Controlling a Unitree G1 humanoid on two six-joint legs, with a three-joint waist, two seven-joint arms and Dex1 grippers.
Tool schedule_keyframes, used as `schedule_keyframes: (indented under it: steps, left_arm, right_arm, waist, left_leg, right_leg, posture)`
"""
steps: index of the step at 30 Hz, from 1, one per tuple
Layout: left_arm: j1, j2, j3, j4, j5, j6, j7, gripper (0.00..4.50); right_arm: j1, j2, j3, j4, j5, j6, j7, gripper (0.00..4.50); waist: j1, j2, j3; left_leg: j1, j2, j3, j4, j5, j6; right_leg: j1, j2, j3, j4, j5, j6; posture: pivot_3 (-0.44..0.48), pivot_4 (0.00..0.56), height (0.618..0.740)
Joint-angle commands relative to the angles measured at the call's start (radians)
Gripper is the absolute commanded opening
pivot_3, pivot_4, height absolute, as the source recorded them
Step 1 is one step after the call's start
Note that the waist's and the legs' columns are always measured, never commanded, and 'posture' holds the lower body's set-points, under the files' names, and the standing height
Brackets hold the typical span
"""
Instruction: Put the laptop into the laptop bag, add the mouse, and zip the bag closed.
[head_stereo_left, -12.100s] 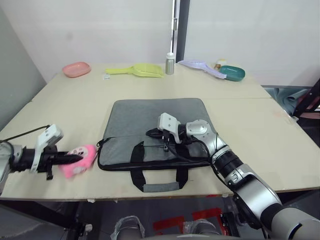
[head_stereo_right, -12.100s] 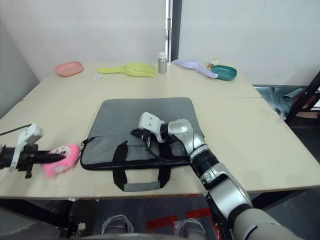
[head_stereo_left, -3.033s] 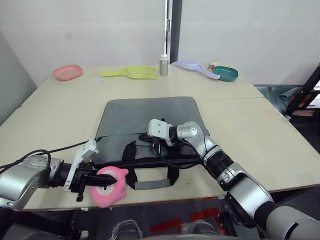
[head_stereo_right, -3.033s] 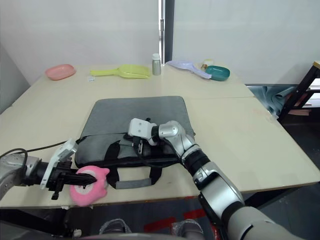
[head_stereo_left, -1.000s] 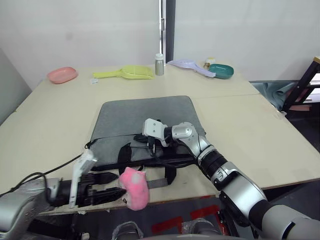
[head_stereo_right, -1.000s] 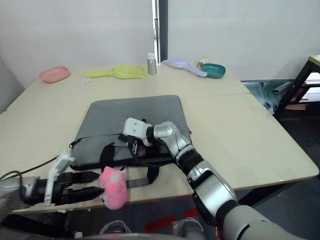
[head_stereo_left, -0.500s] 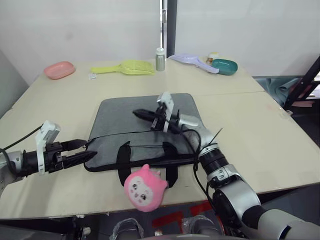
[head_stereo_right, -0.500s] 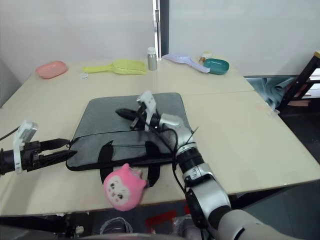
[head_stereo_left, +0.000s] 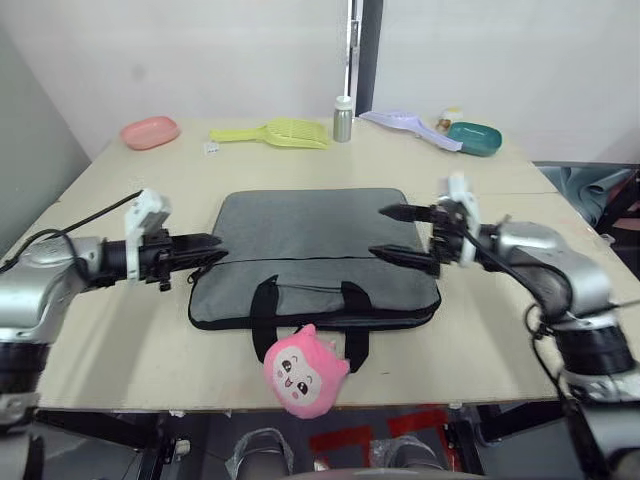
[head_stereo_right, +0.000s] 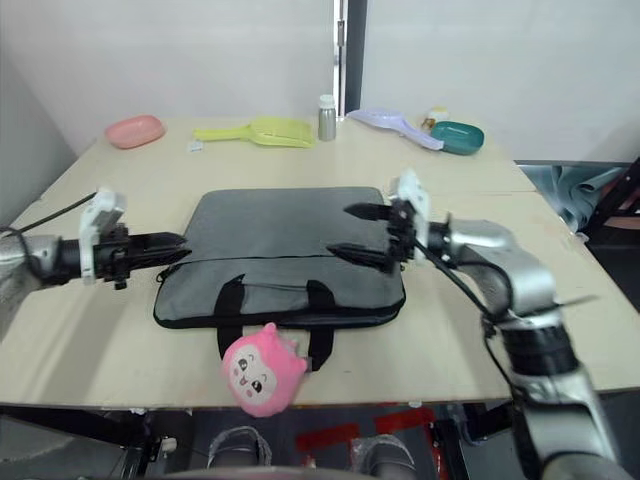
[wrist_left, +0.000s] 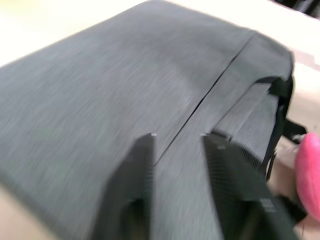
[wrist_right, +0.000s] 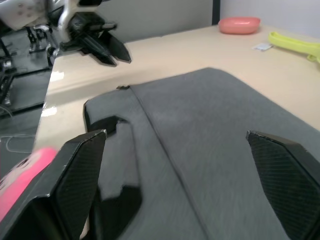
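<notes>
Lying between left gripper (head_stereo_left: 213, 250) and right gripper (head_stereo_left: 388, 232), laptop bag (head_stereo_left: 315, 250).

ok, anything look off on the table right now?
Yes: the pink plush toy sits at the table's near edge, partly overhanging it, on the laptop bag's handles. Both end effectors are empty, the right one open and the left one partly closed.

Grey laptop bag (head_stereo_left: 310, 250) with black trim and black-and-grey handles, pink plush toy (head_stereo_left: 304, 369) with a pale face, beige table (head_stereo_left: 520, 330), pink dish (head_stereo_left: 150, 131), yellow-green scoop (head_stereo_left: 275, 131), teal bowl (head_stereo_left: 474, 138), lilac brush (head_stereo_left: 405, 125), silver bottle (head_stereo_left: 343, 119)
</notes>
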Motion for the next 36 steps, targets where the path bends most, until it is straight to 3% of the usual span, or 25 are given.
schedule_keyframes:
  steps: [1,6,10,17,23,26,36]
  left_arm:
    - [-0.120,-0.065,-0.090,0.065,0.054,-0.072,-0.039,0.13]
    - [-0.190,-0.118,-0.145,0.128,0.101,-0.122,-0.073,0.05]
    - [-0.316,-0.310,-0.273,0.260,0.208,-0.262,-0.054,0.05]
    - [-0.373,-0.485,-0.347,0.461,0.316,-0.427,-0.049,0.05]
    - [-0.363,-0.476,-0.418,0.623,0.483,-0.573,0.002,0.05]
    - [-0.354,-0.481,-0.412,0.662,0.486,-0.600,-0.005,0.05]
    - [-0.318,-0.471,-0.394,0.610,0.468,-0.562,-0.015,0.05]
  right_arm:
    - [0.083,-0.072,-0.084,-0.164,0.107,0.029,0.031,4.50]
    - [0.141,-0.113,-0.095,-0.219,0.146,0.019,0.026,4.50]
    - [0.262,-0.160,0.004,-0.326,0.093,-0.037,0.064,4.50]
    - [0.238,-0.136,0.221,-0.297,-0.078,-0.197,0.081,4.50]
    - [0.180,-0.091,0.351,-0.237,-0.193,-0.331,0.119,4.50]
    - [0.136,-0.053,0.423,-0.176,-0.270,-0.412,0.133,4.50]
    - [-0.022,0.129,0.598,0.178,-0.470,-0.771,0.198,4.50]
  waist:
    - [0.008,0.000,0.000]
    - [-0.001,0.000,0.000]
    - [0.025,0.000,0.000]
    - [0.006,0.000,0.000]
    - [0.003,0.000,-0.001]
    - [0.000,0.001,-0.003]
    - [-0.011,0.001,-0.004]
  left_leg:
    - [0.000,0.000,0.000,0.001,0.000,0.001]
    - [0.003,0.000,0.001,0.007,-0.002,0.006]
    - [0.006,-0.001,0.001,0.007,-0.001,0.007]
    - [0.005,-0.002,0.002,0.011,-0.001,0.010]
    - [0.007,-0.002,0.002,0.011,-0.001,0.010]
    - [0.013,-0.002,0.002,0.011,-0.001,0.010]
    - [0.013,-0.002,0.001,0.013,-0.001,0.010]
  right_leg:
    - [0.000,0.000,0.000,0.002,0.000,0.000]
    - [0.001,-0.001,0.003,0.007,0.001,-0.001]
    - [0.003,-0.002,0.002,0.009,0.000,-0.001]
    - [0.005,-0.004,0.003,0.009,0.001,0.001]
    - [0.007,-0.004,0.002,0.009,0.001,0.001]
    - [0.014,-0.005,0.003,0.009,0.001,0.001]
    - [0.014,-0.005,0.002,0.011,0.002,0.000]
  posture:
    - [0.000,0.150,0.740]
    - [0.000,0.150,0.740]
    - [0.000,0.150,0.740]
    - [0.000,0.150,0.740]
    - [0.000,0.150,0.740]
    - [0.000,0.150,0.740]
    - [0.000,0.150,0.740]
